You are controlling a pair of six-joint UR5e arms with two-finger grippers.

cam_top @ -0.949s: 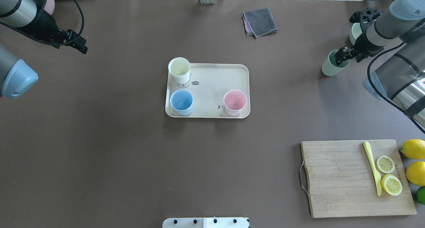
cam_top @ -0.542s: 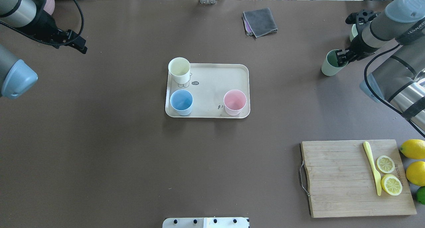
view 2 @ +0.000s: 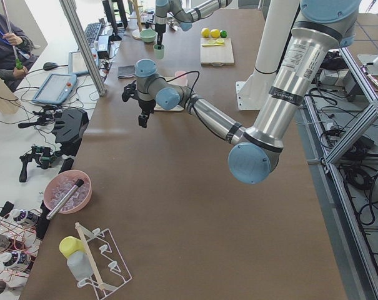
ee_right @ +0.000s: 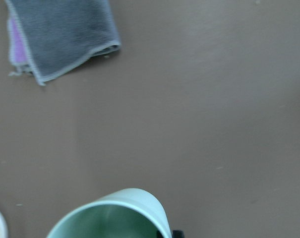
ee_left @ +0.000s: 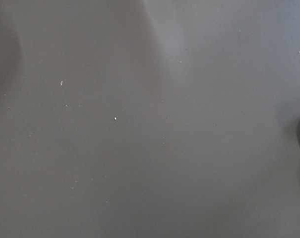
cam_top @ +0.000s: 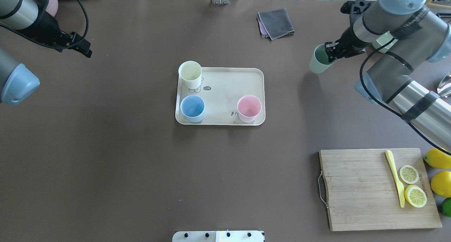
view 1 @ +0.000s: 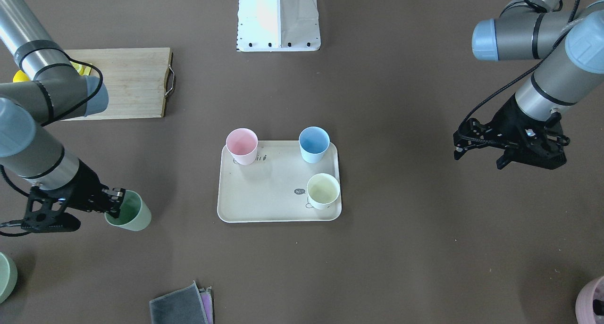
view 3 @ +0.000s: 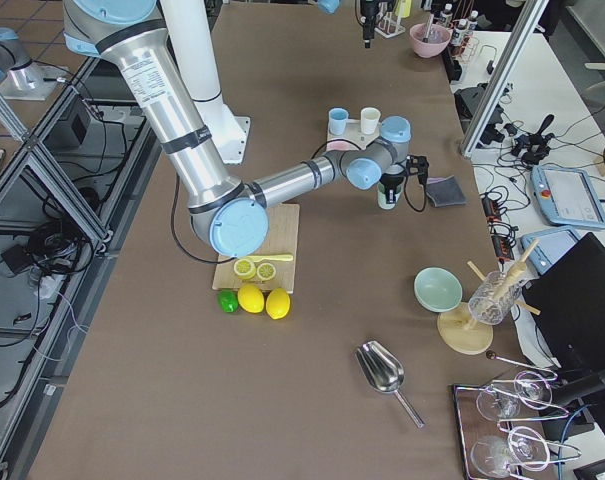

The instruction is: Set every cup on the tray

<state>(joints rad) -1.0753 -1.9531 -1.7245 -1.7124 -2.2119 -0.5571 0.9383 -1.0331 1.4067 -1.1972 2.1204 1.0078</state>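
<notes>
Right claw (cam_top: 333, 52) pinches the sage green cup (cam_top: 318, 63) by its rim wall, one finger inside. The cup hangs tilted, apparently clear of the table, well apart from the tray (cam_top: 225, 80). Pink cup (cam_top: 249, 108), blue cup (cam_top: 192, 108) and cream cup (cam_top: 190, 74) occupy three tray corners; the fourth is free. Left claw (view 1: 479, 156) is spread and empty.
</notes>
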